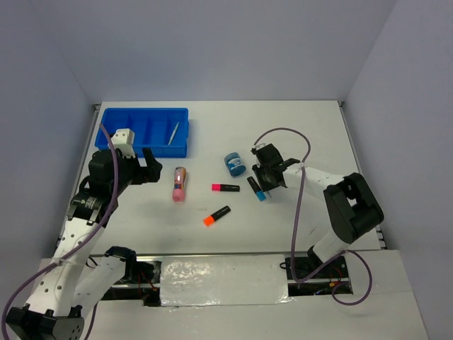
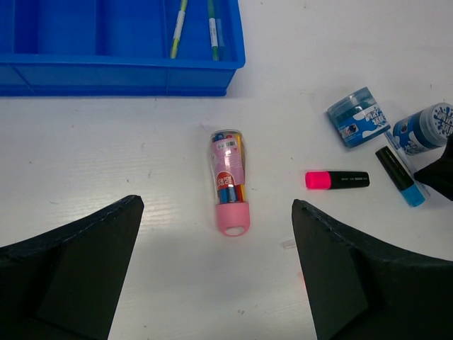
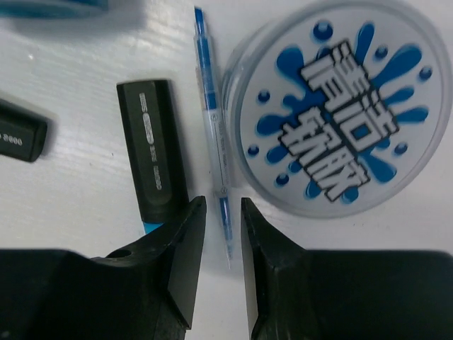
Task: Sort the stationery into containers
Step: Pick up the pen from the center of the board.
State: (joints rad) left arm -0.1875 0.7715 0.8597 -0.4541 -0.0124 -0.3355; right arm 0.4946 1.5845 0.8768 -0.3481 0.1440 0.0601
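The blue divided tray [image 1: 145,131] stands at the back left and holds thin pens [image 2: 212,28] in its rightmost compartment. My left gripper [image 2: 218,205] is open and empty, just short of the pink tube [image 2: 228,180] lying on the table. My right gripper [image 3: 223,205] is low over the table. Its jaws are narrowly apart on either side of a thin blue pen [image 3: 212,120], with small gaps showing on both sides. The pen lies between a round blue jar [image 3: 340,106] and a black marker with a blue end [image 3: 152,163]. A second jar [image 2: 357,117] lies on its side.
A black marker with a pink end [image 1: 225,188] and one with an orange end [image 1: 216,216] lie mid-table between the arms. Grey walls close in the table's back and sides.
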